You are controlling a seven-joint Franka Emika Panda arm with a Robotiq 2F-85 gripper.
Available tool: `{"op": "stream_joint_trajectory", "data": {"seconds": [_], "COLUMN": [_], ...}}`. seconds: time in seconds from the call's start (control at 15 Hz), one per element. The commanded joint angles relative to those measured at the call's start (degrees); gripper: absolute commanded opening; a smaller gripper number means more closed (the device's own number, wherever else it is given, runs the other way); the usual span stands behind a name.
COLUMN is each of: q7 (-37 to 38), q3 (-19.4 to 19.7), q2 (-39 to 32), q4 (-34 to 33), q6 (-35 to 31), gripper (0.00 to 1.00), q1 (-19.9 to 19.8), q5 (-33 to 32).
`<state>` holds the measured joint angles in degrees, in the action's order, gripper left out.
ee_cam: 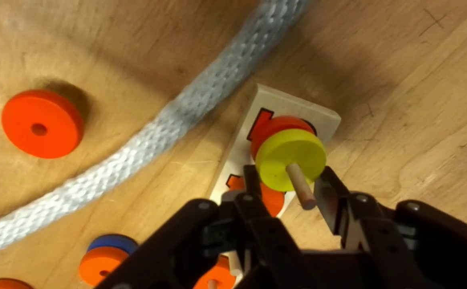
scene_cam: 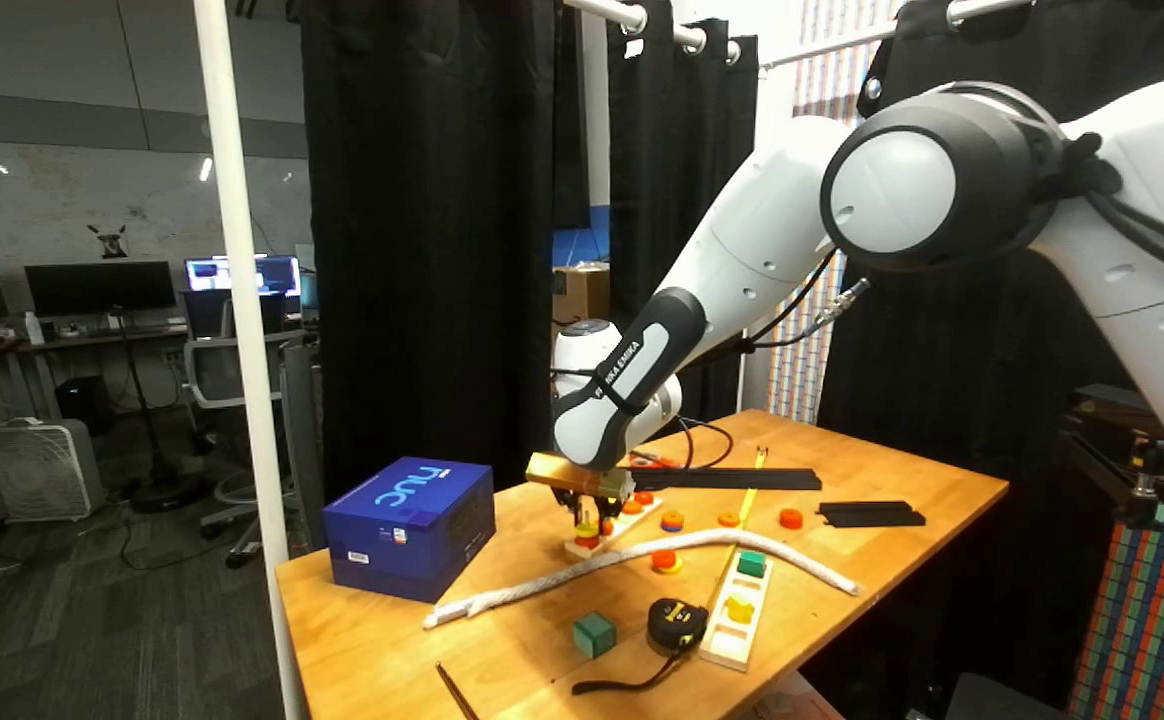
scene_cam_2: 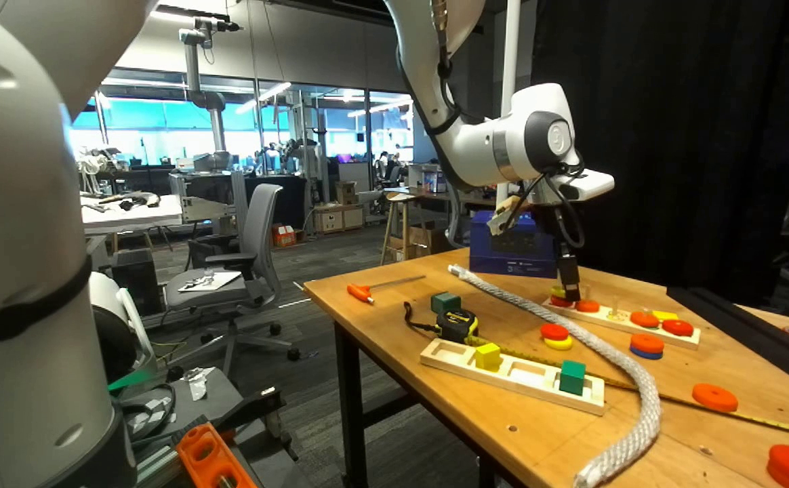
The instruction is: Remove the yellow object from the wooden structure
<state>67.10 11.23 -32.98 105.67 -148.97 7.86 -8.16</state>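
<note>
The yellow object [ee_cam: 283, 152] is a round disc threaded on a thin wooden peg, above a red disc [ee_cam: 285, 121], at one end of the wooden structure [ee_cam: 293, 104]. My gripper [ee_cam: 289, 170] reaches down there, its two fingers on opposite sides of the yellow disc and against its rim. The peg sticks up between the fingers. In both exterior views the gripper [scene_cam_2: 569, 291] is low over that end, and the yellow disc [scene_cam: 587, 531] shows at the fingertips. More orange discs sit along the structure, partly covered by the gripper in the wrist view.
A blue box [scene_cam: 410, 530] stands close by. The white rope [ee_cam: 117, 160] curves past the structure. Loose discs [scene_cam_2: 714, 397] lie about. Further off are a tape measure [scene_cam_2: 457, 324], a green cube [scene_cam: 594, 634] and a tray [scene_cam_2: 516, 386] with yellow and green blocks.
</note>
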Motion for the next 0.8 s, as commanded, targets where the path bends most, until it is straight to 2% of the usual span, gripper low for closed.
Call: {"op": "stream_joint_trajectory", "data": {"seconds": [0.0,0.73], "q7": [-0.6,0.4], "q3": [0.1,0.9], "q2": [-1.4,0.2], "q4": [-0.6,0.0], "q6": [-1.9,-1.8], "gripper": [0.25,0.24], "q1": [-0.3,1.4], "q5": [0.9,-0.2]}}
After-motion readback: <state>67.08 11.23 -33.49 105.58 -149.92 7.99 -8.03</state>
